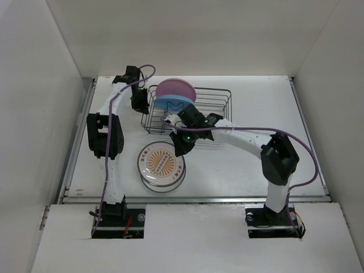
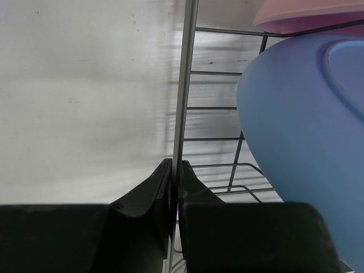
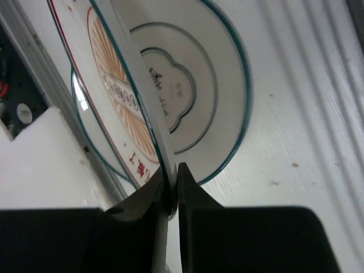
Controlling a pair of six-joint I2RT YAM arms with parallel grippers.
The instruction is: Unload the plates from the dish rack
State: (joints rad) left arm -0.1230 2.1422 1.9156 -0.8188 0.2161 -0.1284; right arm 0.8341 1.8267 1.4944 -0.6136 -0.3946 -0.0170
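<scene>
The dish rack [image 1: 213, 105] of dark wire stands at the back middle of the table. A pink plate [image 1: 177, 87] and a blue plate [image 1: 170, 104] stand in its left end. My left gripper [image 1: 138, 103] is shut on the rack's left rim wire [image 2: 185, 85], with the blue plate [image 2: 301, 131] and pink plate [image 2: 307, 14] to its right. My right gripper [image 1: 181, 142] is shut on the rim of the white sunburst plate [image 1: 161, 161], held tilted on the stack in front of the rack. In the right wrist view the gripper [image 3: 173, 177] pinches that plate [image 3: 108, 62] over a teal-rimmed white plate [image 3: 216, 85].
The plate stack [image 1: 165, 181] sits near the table's front edge, left of centre. White walls close in the table on the left, back and right. The rack's right half [image 1: 219, 99] holds no plates.
</scene>
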